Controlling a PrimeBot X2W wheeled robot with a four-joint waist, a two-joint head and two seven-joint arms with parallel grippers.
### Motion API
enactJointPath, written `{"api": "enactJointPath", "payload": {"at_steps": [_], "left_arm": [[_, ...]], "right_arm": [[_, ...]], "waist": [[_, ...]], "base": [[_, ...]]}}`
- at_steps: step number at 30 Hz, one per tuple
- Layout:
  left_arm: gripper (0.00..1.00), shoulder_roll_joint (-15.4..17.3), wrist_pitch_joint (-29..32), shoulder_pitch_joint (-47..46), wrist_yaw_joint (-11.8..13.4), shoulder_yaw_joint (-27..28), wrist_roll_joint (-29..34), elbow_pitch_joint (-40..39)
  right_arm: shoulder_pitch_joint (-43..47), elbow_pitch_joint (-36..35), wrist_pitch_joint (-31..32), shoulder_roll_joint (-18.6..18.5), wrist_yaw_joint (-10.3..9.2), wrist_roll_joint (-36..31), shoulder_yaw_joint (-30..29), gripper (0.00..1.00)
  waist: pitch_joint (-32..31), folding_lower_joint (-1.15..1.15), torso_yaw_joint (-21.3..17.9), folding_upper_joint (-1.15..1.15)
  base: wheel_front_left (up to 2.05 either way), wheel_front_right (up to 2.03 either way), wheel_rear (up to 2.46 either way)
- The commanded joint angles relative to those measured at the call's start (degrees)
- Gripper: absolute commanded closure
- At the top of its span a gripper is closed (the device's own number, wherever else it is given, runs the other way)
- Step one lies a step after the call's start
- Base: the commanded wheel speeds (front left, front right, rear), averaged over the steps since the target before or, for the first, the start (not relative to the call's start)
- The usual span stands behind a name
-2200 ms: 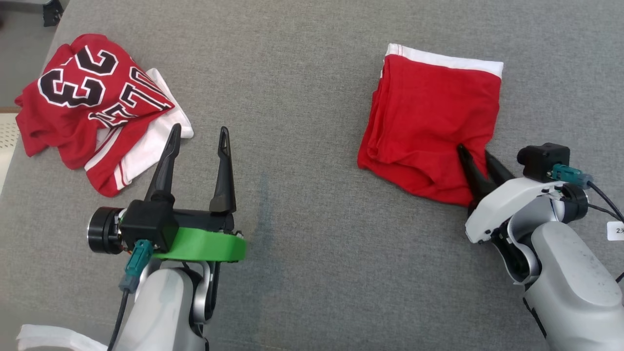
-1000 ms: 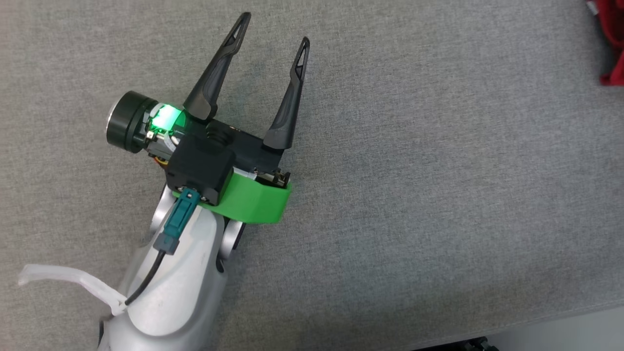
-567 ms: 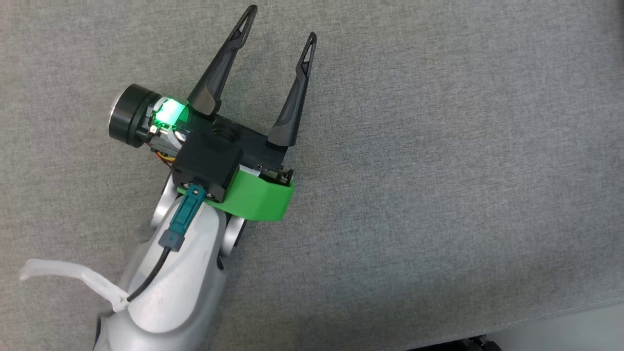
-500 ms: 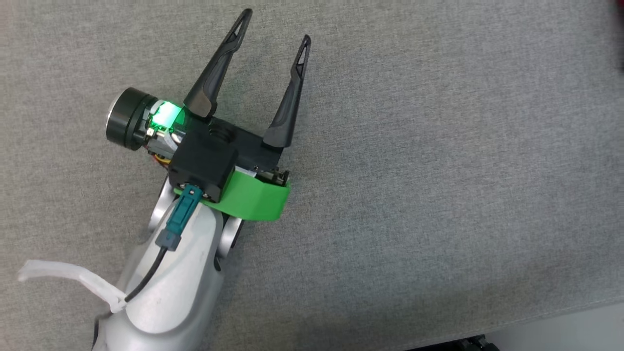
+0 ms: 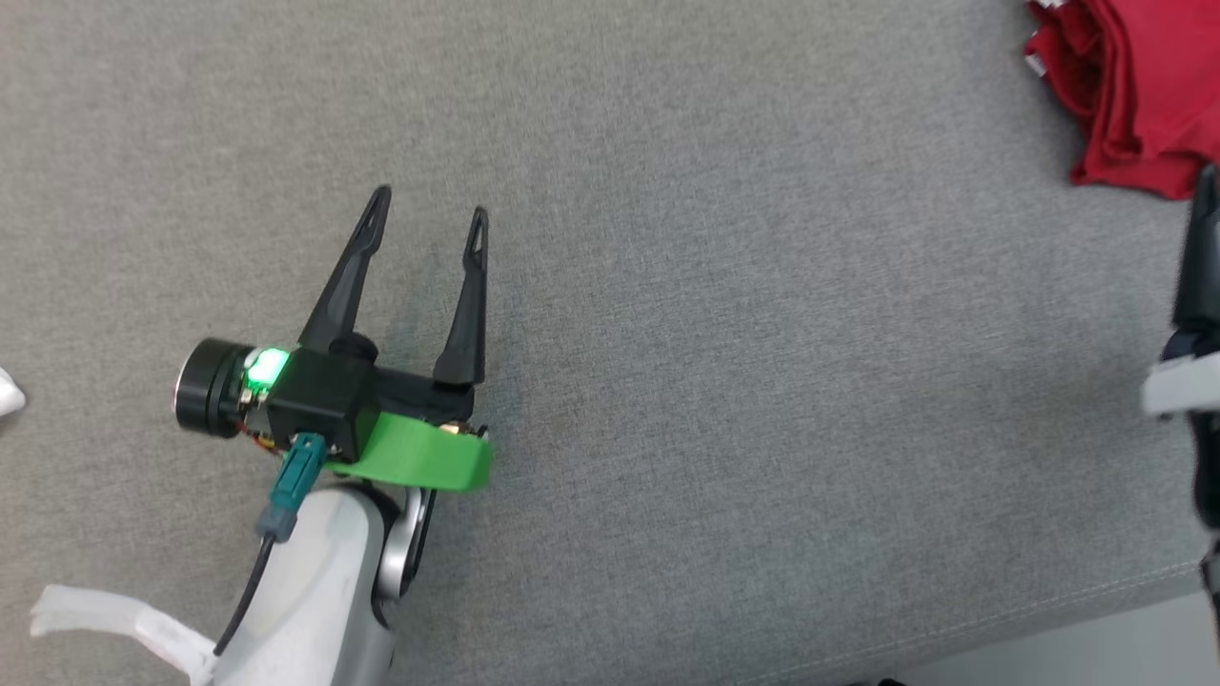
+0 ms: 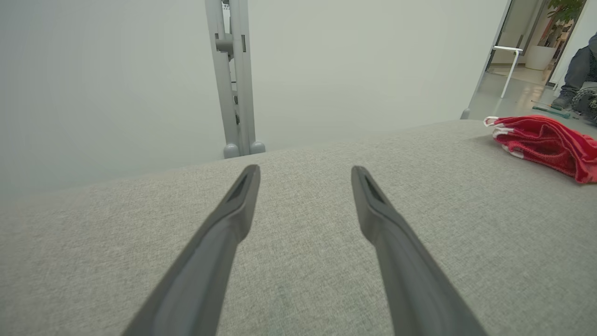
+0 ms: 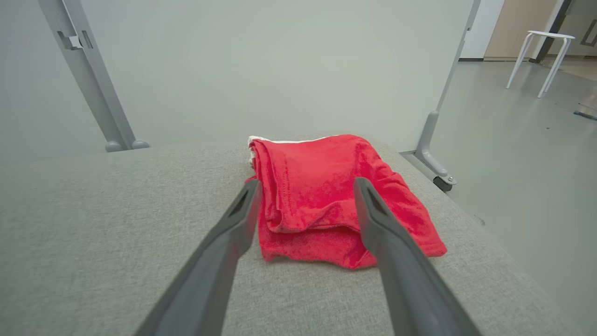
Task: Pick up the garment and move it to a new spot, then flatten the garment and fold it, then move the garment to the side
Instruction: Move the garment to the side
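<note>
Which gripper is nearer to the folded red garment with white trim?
Right. The right gripper is at the near edge of the folded red garment; the left gripper is far off.

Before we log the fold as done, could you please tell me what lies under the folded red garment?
The folded red garment lies on the grey upholstered surface, near its edge; white trim shows along its far side. Anything between its layers or beneath it is covered.

Open grey surface (image 5: 762,333) left of garment (image 5: 1144,86)

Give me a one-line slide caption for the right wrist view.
Open right gripper pointing at the folded red garment lying on the grey cushion.
</note>
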Motion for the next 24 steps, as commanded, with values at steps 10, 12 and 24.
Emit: {"api": "enactJointPath", "payload": {"at_steps": [10, 12, 24], "left_arm": [[0.0, -0.5, -1.3, 5.9, 2.3, 3.5, -4.4, 3.1], [0.0, -0.6, -1.5, 6.8, 2.8, 4.2, -4.9, 3.6], [0.0, 0.6, -1.8, 14.9, 2.1, 8.5, -5.9, 5.7]], "right_arm": [[11.1, -11.4, -0.2, 9.4, -0.09, -4.1, 4.1, 0.0], [12.0, -12.2, -0.2, 10.3, -0.1, -4.4, 4.9, 0.0], [19.6, -15.9, 2.6, 13.6, -0.09, -8.7, 5.6, 0.0]], "waist": [[-9.9, 0.0, 6.0, 0.0], [-10.8, 0.0, 7.1, 0.0], [-18.8, 0.0, 11.4, 0.0]], "base": [[0.0, 0.0, 0.0], [0.0, 0.0, 0.0], [0.0, 0.0, 0.0]]}}
